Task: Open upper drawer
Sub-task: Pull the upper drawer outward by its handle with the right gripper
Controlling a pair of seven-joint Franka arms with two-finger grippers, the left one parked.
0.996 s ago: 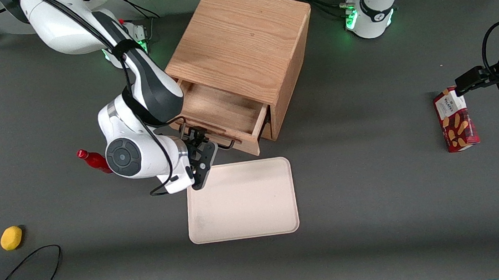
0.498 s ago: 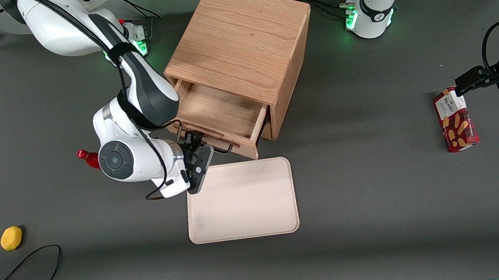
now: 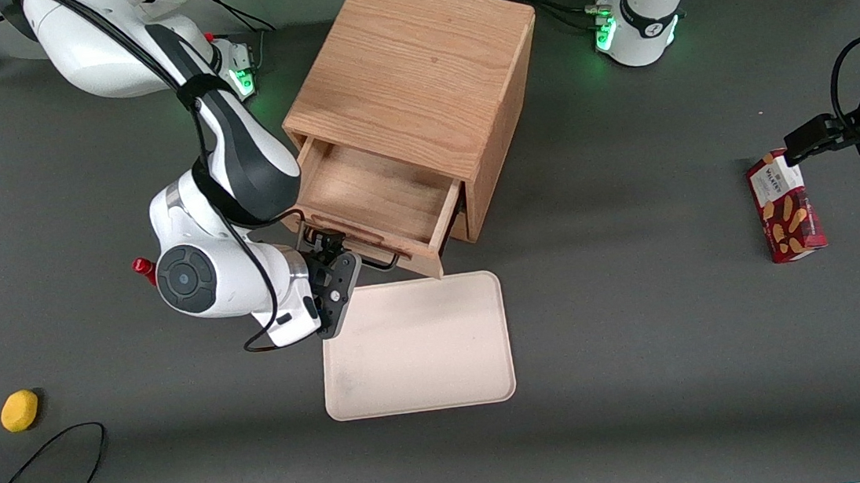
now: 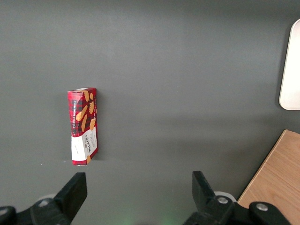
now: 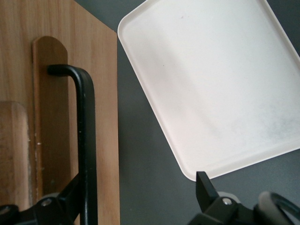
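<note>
The only writing to be read is on the biscuit box (image 3: pixel 786 215): red tartan with pictures of biscuit fingers and a white label whose word looks like "Walkers". It lies flat on the grey table (image 3: pixel 651 409), toward the parked arm's end. The left wrist view shows the same box (image 4: pixel 83 126) more squarely, though its label print is too small to read there.

The upper drawer (image 3: pixel 375 199) stands well out of the front of the oak cabinet (image 3: pixel 413 69), its bare wooden floor showing. The gripper (image 3: pixel 330 253) is at the drawer's front, at the thin black handle (image 3: pixel 388 261).

The front view does not make the fingers clear. The right wrist view does: the gripper (image 5: pixel 136 192) has its fingers set wide. The handle (image 5: pixel 86 140) runs between them, close against one finger (image 5: pixel 61 206) and well apart from the other.

That view also shows the handle's bent end entering the drawer front, and the cream tray (image 5: pixel 211 84) on the table.

In the front view the tray (image 3: pixel 416 345) lies nearer the camera than the cabinet, its edge just beside the drawer front. Only there appear a red bottle (image 3: pixel 144 267), mostly hidden by the arm, a yellow round thing (image 3: pixel 19 410) and a black cable (image 3: pixel 41 460), all toward the working arm's end
</note>
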